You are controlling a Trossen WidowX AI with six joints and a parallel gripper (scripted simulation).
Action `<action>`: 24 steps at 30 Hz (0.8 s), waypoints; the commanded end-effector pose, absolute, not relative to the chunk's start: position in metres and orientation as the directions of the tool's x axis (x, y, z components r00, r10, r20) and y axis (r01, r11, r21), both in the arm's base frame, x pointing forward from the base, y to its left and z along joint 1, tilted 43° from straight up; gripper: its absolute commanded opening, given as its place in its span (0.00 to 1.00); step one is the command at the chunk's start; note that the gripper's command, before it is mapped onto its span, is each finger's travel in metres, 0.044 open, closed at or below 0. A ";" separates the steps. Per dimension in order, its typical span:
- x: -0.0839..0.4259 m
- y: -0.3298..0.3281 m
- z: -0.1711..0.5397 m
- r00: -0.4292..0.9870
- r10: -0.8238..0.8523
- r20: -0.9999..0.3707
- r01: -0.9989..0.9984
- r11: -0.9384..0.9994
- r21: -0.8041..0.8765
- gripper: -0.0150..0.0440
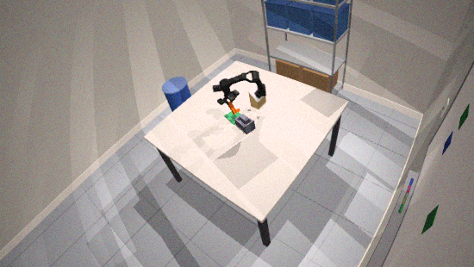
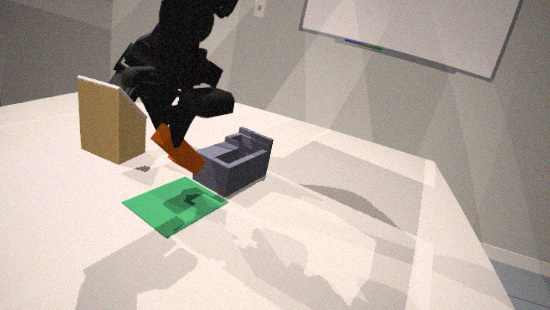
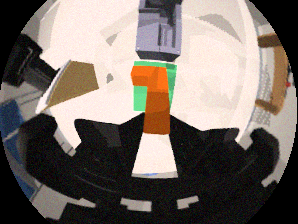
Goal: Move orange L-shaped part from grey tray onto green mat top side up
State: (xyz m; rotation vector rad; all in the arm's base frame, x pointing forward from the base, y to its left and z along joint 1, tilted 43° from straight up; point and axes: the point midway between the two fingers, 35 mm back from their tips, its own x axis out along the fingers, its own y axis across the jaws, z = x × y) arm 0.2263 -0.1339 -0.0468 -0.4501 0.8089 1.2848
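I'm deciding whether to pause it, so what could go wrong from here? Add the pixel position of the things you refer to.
The orange part (image 1: 233,108) (image 2: 183,156) (image 3: 158,95) hangs tilted in the claw (image 1: 228,102) (image 2: 169,134) (image 3: 156,116), so it may land on an edge rather than flat. Its lower end is close to the grey tray (image 1: 245,124) (image 2: 212,175) (image 3: 150,37) and could knock it on the way down.

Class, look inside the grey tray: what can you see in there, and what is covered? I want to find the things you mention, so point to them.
Inside the grey tray (image 1: 246,128) (image 2: 250,172) (image 3: 150,42) the pocket shows, with no orange part (image 1: 233,108) (image 2: 187,157) (image 3: 157,105) in it. Its near wall hides some of the pocket floor in the exterior view.
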 end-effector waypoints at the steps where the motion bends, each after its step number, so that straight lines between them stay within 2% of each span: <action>1: 0.226 -0.129 -0.051 0.068 0.668 -0.741 -0.957 0.254 0.141 0.25; 24: 0.229 -0.104 -0.078 0.069 0.669 -0.740 -0.957 0.254 0.140 0.25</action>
